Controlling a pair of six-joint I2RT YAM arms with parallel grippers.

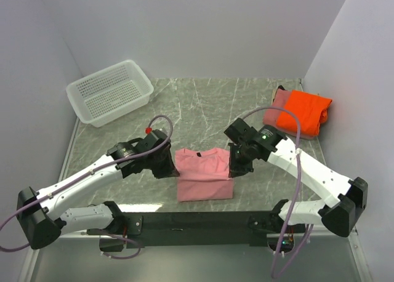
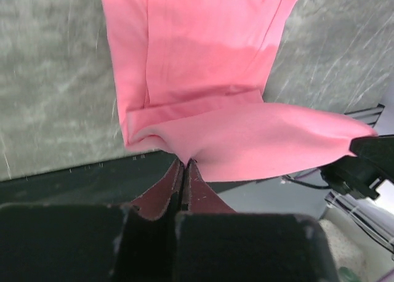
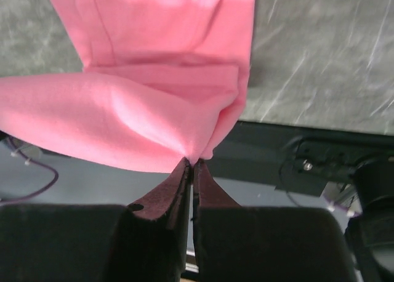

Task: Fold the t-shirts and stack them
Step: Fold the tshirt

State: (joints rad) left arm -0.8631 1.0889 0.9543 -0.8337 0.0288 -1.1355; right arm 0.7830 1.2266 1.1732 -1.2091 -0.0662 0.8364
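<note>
Pink t-shirt [image 1: 204, 174] gripped by left fingers [image 2: 163, 196] and right fingers [image 3: 165, 194].

You are looking down at a grey-green marbled table [image 1: 203, 103]. A white perforated basket [image 1: 109, 92] is sitting at its far left corner. A light pink t-shirt [image 1: 203, 174] is lying at the near centre. A dusty rose t-shirt [image 1: 282, 100] is resting far right, carrying a bright orange t-shirt [image 1: 301, 112].
</note>
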